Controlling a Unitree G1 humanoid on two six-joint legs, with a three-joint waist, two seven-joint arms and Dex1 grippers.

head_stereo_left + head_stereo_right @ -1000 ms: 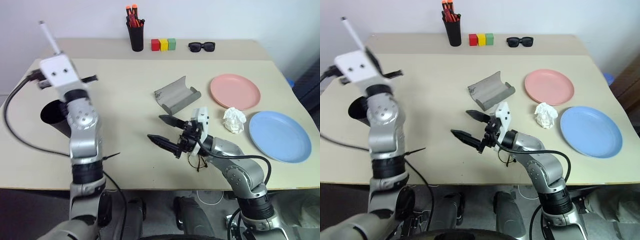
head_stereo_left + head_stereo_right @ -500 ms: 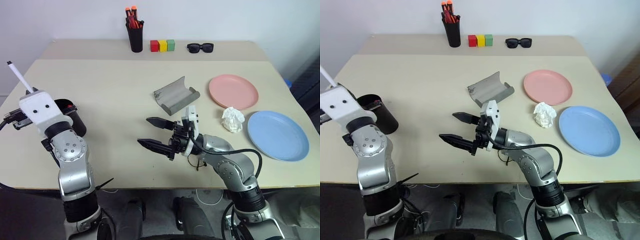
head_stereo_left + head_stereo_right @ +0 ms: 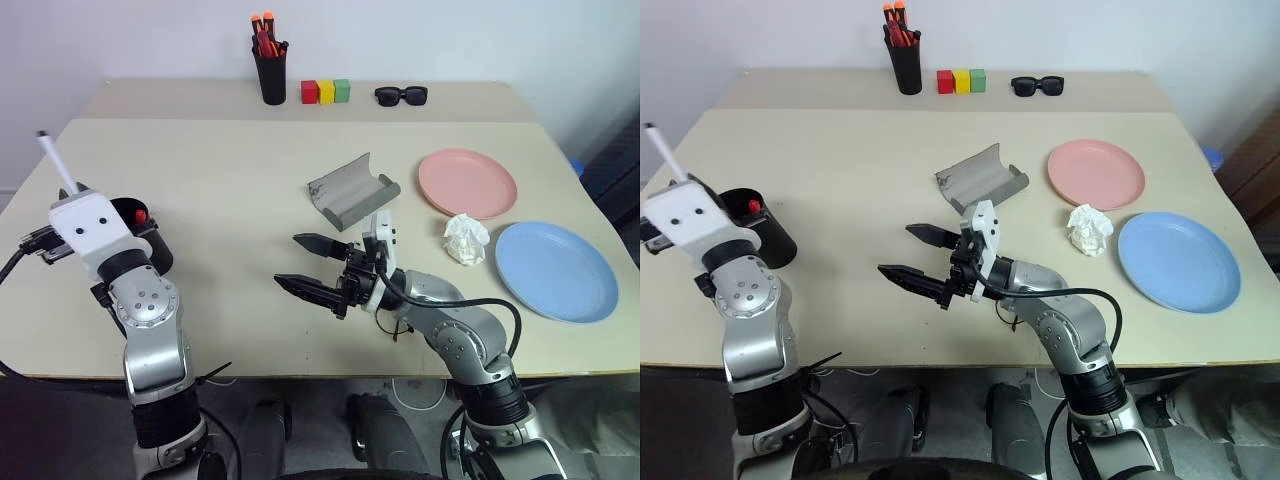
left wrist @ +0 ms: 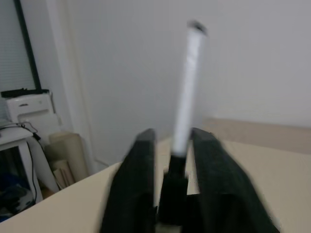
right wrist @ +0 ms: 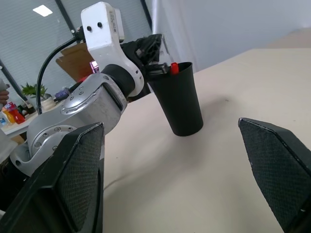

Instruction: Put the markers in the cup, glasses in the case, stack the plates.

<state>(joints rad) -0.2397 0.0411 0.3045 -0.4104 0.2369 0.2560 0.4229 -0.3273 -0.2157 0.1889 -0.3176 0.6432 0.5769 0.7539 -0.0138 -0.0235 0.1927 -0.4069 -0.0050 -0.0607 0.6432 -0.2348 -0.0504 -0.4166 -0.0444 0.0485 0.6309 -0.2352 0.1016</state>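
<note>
white marker upright between the left jaws beside the black cup

left gripper [image 4: 170, 160] has its jaws parted, the white marker [image 4: 187, 87] standing between them; the black cup [image 3: 758, 228], red marker [image 3: 754, 206] inside, sits just beside it. right gripper [image 3: 305, 265] gapes wide and empty; wire glasses [image 3: 395, 325] lie under its arm, grey case [image 3: 350, 190] beyond, pink plate [image 3: 467, 183] and blue plate [image 3: 557, 271] apart.

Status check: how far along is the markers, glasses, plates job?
Done: red marker stands in the cup.
In hand: white marker sits between the left gripper fingers, beside the cup.
Left: glasses lie under the right arm, case open and empty, pink plate and blue plate apart.
</note>
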